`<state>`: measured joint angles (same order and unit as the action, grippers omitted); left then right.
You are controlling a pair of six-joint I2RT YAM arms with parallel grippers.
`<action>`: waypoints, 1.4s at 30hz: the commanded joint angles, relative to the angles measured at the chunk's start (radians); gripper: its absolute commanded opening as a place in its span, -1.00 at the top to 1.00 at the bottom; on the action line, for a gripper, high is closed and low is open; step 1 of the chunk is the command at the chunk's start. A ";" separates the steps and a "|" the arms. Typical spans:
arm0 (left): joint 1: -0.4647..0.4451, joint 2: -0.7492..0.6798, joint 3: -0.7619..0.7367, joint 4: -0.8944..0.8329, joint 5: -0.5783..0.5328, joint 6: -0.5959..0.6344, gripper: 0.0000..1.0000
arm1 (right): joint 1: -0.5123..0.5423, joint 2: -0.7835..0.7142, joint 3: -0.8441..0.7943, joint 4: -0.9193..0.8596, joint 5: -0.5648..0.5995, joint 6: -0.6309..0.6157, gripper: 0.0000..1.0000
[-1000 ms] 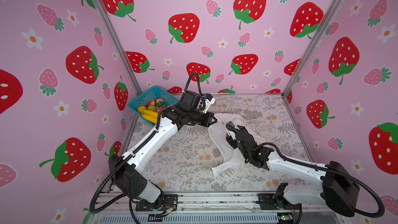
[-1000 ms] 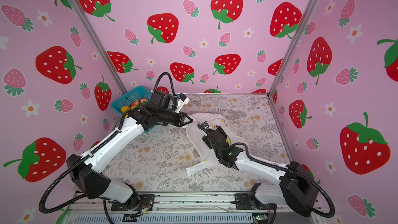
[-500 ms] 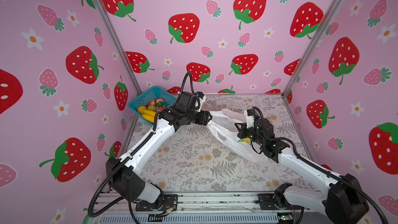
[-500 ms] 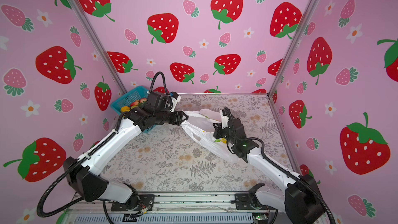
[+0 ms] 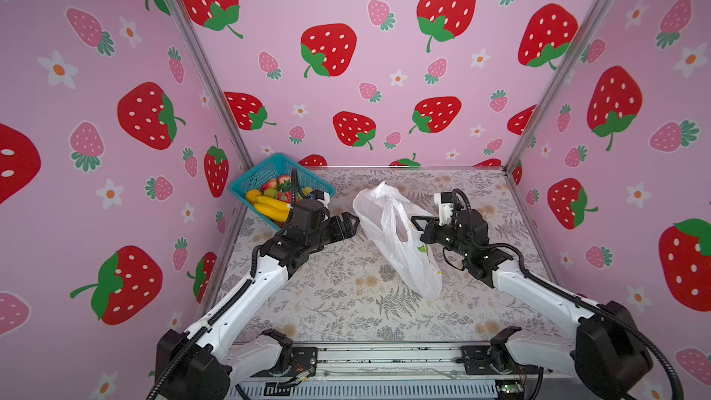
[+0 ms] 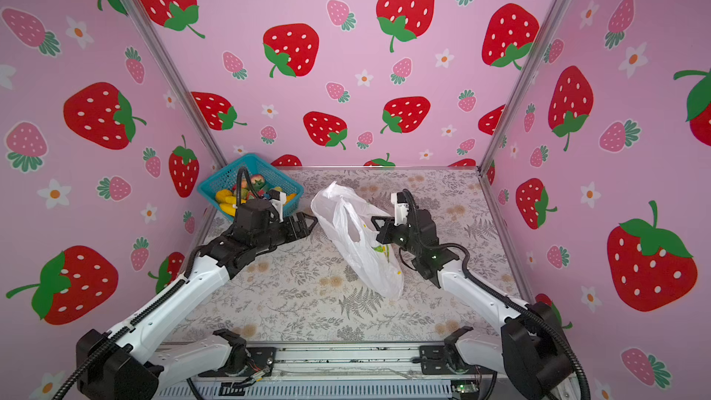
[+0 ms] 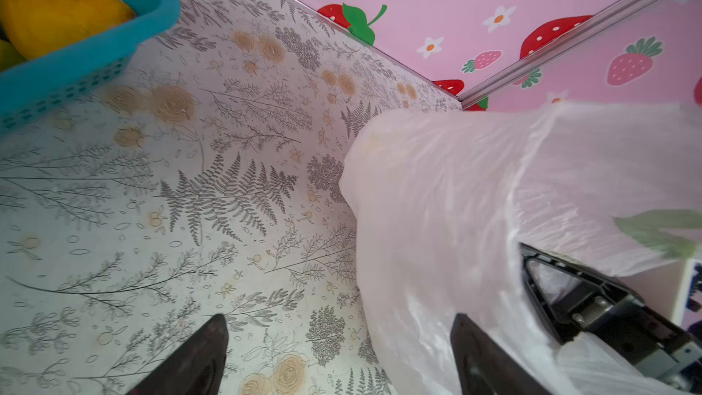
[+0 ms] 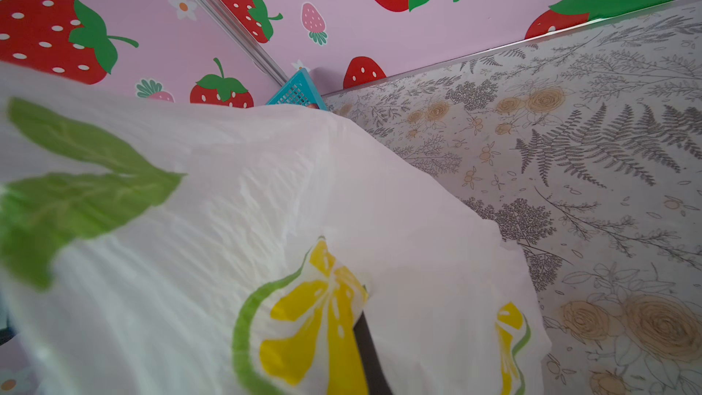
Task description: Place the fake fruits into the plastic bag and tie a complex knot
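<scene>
Left wrist view first: the left gripper (image 7: 338,322) is released, jaws wide with nothing between them, one finger just beside the plastic bag (image 7: 475,191). Across from it, in a top view, the right gripper (image 5: 417,224) is clenched on the bag's film. It holds the bag up over the middle of the worktop (image 5: 338,302), and the lower end sags down and seems to rest just front of centre. Out at the rear left corner, the fake fruits (image 5: 269,202) all sit in the teal basket (image 5: 261,175); none shows through the bag. I read this as the bag-opening step, with loading not yet begun. Next, the left gripper needs a hold on the opposite rim to spread the mouth, gently, since that thin film likely slips and tears easily.
</scene>
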<state>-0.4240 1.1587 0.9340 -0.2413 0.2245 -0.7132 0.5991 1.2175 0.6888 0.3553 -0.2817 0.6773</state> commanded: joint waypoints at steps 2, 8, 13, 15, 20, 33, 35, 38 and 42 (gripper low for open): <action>-0.001 0.016 0.026 0.147 0.129 -0.167 -0.87 | -0.004 0.008 -0.015 0.046 0.003 -0.034 1.00; -0.025 -0.034 -0.045 0.180 0.087 -0.226 -0.88 | -0.004 0.014 -0.021 0.030 0.033 -0.065 0.98; -0.056 -0.038 -0.067 0.254 0.092 -0.225 -0.89 | -0.004 0.018 -0.019 0.042 0.025 -0.091 0.94; -0.072 -0.009 -0.046 0.257 0.100 -0.218 -0.89 | -0.004 0.022 -0.015 0.042 0.018 -0.090 0.93; -0.116 0.113 0.032 0.217 0.121 -0.218 -0.73 | 0.000 0.011 -0.016 0.050 0.010 -0.087 0.91; -0.018 0.158 -0.071 0.185 0.131 -0.113 0.66 | -0.214 -0.166 0.003 -0.101 -0.076 -0.175 0.89; -0.059 0.173 -0.008 0.122 0.109 -0.011 0.45 | -0.214 -0.128 0.009 -0.076 -0.134 -0.150 0.88; -0.108 0.169 0.064 0.032 0.047 0.140 -0.03 | -0.214 -0.095 0.028 -0.078 -0.167 -0.165 0.89; -0.136 0.118 0.075 0.022 -0.037 0.285 -0.39 | -0.214 -0.055 0.071 -0.128 -0.229 -0.234 0.89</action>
<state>-0.5507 1.3220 0.9619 -0.1734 0.2722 -0.5968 0.3840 1.1488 0.6918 0.2386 -0.4240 0.4904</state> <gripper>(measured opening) 0.674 0.060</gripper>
